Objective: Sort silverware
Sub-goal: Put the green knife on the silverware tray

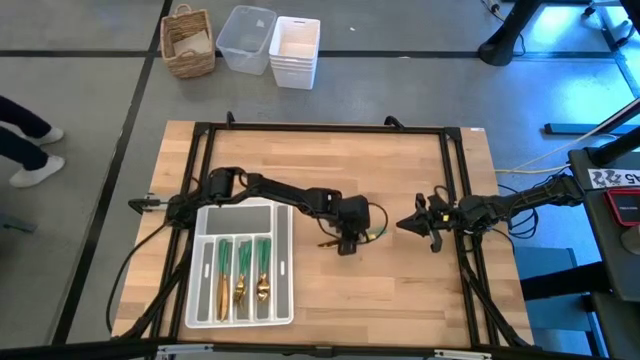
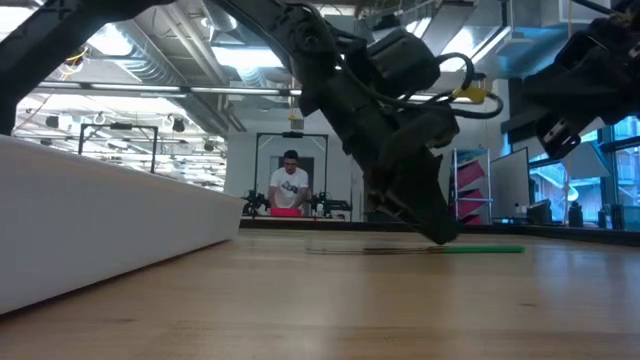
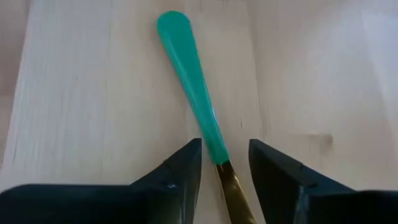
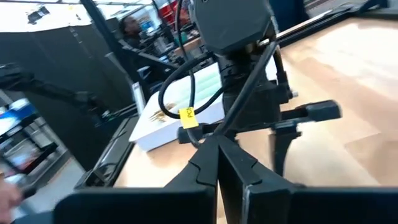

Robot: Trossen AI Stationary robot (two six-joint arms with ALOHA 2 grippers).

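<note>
One piece of silverware (image 1: 352,238) lies flat on the wooden table to the right of the white tray (image 1: 245,212). Its green handle (image 3: 189,81) points toward the table's right and its gold neck (image 3: 236,196) toward the tray. My left gripper (image 3: 225,146) is open and points down. One finger (image 3: 186,165) stands on each side of the piece where the handle meets the neck. In the low view the fingertips (image 2: 440,232) are down at the table. The head sticks out from under the gripper. Several more pieces (image 1: 241,268) lie in the tray. My right gripper (image 1: 402,226) is shut and empty, above the table to the right.
A black frame (image 1: 455,190) runs around the tabletop. A wicker basket (image 1: 188,42), a clear bin (image 1: 246,38) and stacked white bins (image 1: 295,50) stand on the floor past the far edge. A person (image 2: 290,185) stands far behind the table.
</note>
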